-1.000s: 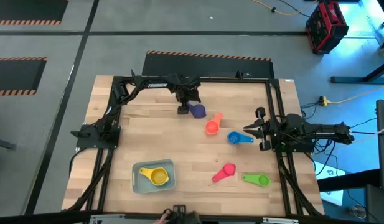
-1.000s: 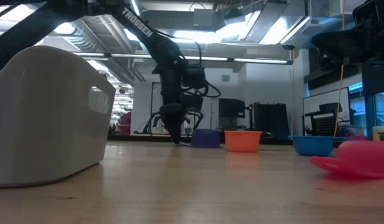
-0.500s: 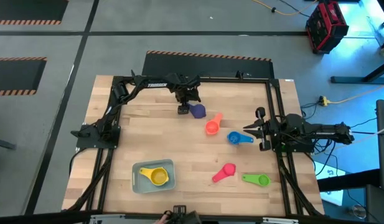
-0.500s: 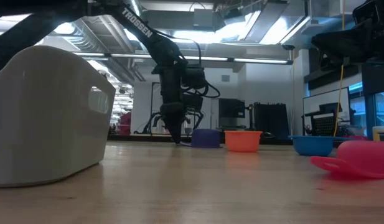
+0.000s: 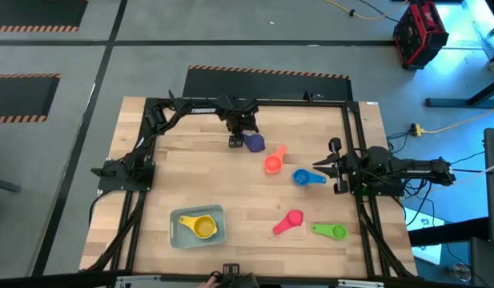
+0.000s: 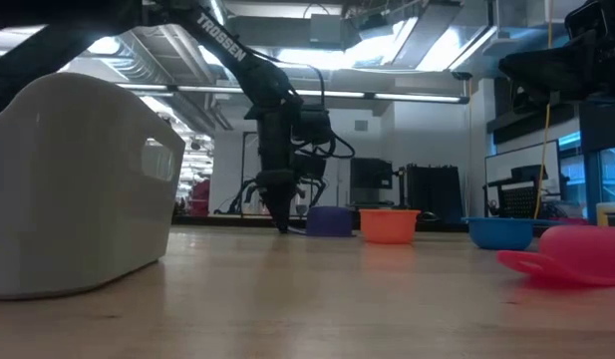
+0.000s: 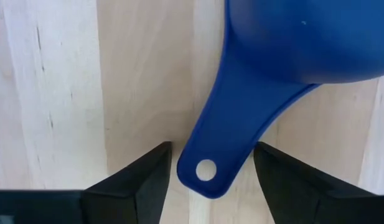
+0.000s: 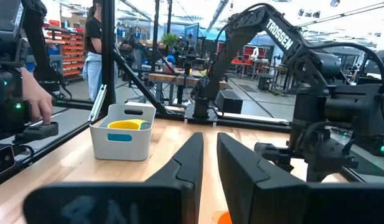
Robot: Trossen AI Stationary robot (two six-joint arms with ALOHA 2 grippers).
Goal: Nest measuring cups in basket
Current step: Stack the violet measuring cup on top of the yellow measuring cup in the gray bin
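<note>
L gripper [image 5: 235,142] is down at the far side of the counter [image 5: 190,180], fingers [image 7: 135,186] spread either side of the purple cup's [image 5: 254,142] flat handle, gaps showing both sides, not gripping; handle tip w/ its round hole sits between them. Low view: gripper [image 6: 279,211] points straight down, tips at the wood just beside the purple cup [image 6: 330,221].

Around it: orange cup [image 5: 272,163] near the purple one, blue cup [image 5: 303,178] just past that, close in front of the R gripper [image 5: 320,166]. Pink cup [image 5: 290,222] and green cup [image 5: 333,231] lie nearer the front edge, well apart from the L arm. Nothing lies between purple cup and basket [image 5: 179,233] but bare wood. Basket sits at front-left, yellow cup [image 5: 202,227] already inside it.

R gripper hovers at the right edge, fingers [image 8: 185,163] nearly together w/ a thin slit, holding nothing.

Surface: pale wood planks, black frame rails [image 5: 355,144] around the edge. Room: grey floor w/ orange-black hazard stripes [image 5: 267,72], red-black case [image 5: 419,34] at far right, yellow cable [image 5: 451,122]. R wrist view: a person [image 8: 95,50] standing beyond the counter, a hand [image 8: 35,102] on a black device at the side, shelving behind.
</note>
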